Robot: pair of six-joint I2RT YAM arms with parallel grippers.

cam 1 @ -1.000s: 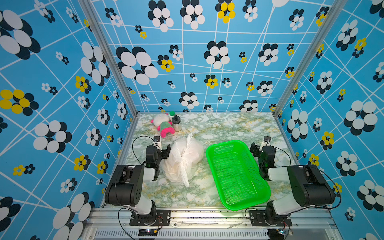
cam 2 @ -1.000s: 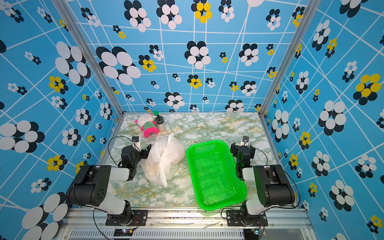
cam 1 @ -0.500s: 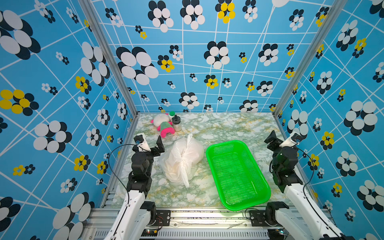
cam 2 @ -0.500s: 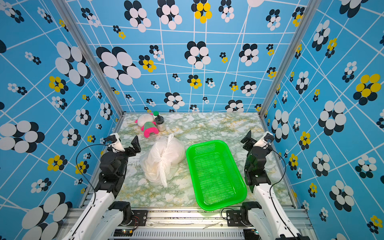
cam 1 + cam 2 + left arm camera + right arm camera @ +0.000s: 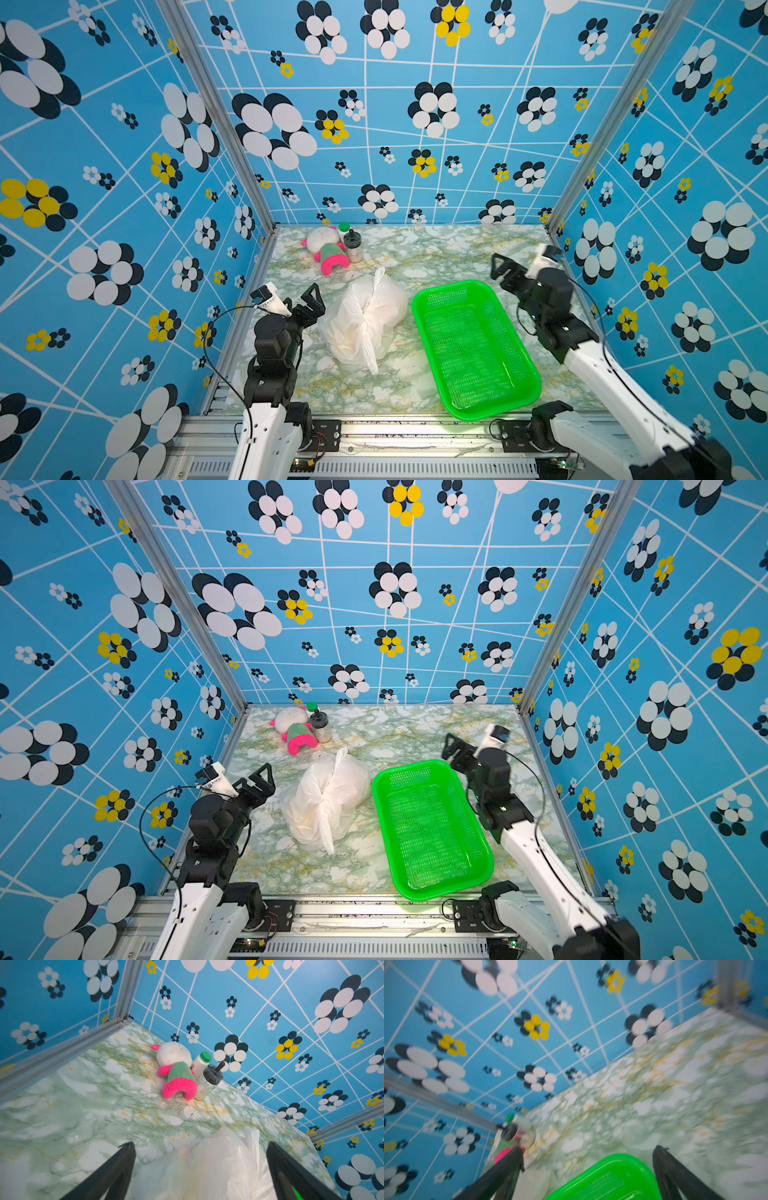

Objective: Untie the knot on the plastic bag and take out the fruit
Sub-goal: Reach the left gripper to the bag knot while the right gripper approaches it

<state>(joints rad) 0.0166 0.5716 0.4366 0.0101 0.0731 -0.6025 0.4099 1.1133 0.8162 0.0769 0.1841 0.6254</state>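
One thin, crinkly white plastic bag (image 5: 376, 305) is lying mid-table, just left of one bright green mesh plastic basket (image 5: 417, 313). One twisted knot (image 5: 367, 323) is sitting on the bag, tied, with strap ends sticking out. The fruit is hiding inside (I cannot count it). Two grippers are hanging above the table. The left gripper (image 5: 199, 1144) is spreading its jaws wide beside the bag, holding nothing. The right gripper (image 5: 588, 1148) is spreading wide too, near the basket's far corner.

At the back, one pink, green and white plush toy (image 5: 326, 249), one white bottle with a green cap (image 5: 343, 227) and one clear jar with a black lid (image 5: 353, 248) are huddling together. The green-white marble table (image 5: 436, 255) is sitting between blue flowery walls (image 5: 465, 174).
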